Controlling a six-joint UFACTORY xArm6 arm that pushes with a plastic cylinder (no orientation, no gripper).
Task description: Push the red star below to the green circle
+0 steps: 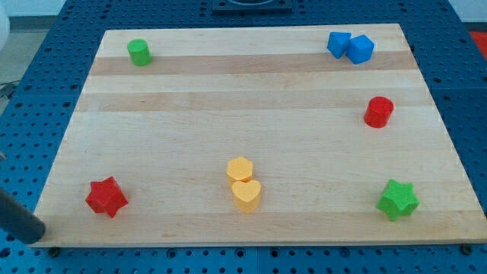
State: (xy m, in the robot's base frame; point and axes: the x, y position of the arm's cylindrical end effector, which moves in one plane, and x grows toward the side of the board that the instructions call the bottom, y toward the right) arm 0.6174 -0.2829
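The red star (106, 197) lies near the board's bottom left corner. The green circle (138, 52) stands near the top left corner, far above the star. My dark rod comes in from the view's left edge. My tip (33, 234) is just off the wooden board (228, 114), to the left of the red star and a little lower, with a clear gap between them.
Two blue blocks (338, 43) (361, 49) touch each other at the top right. A red cylinder (378, 111) stands at the right. A yellow hexagon (240, 169) and a yellow heart (246, 195) sit together at the bottom middle. A green star (398, 199) lies at the bottom right.
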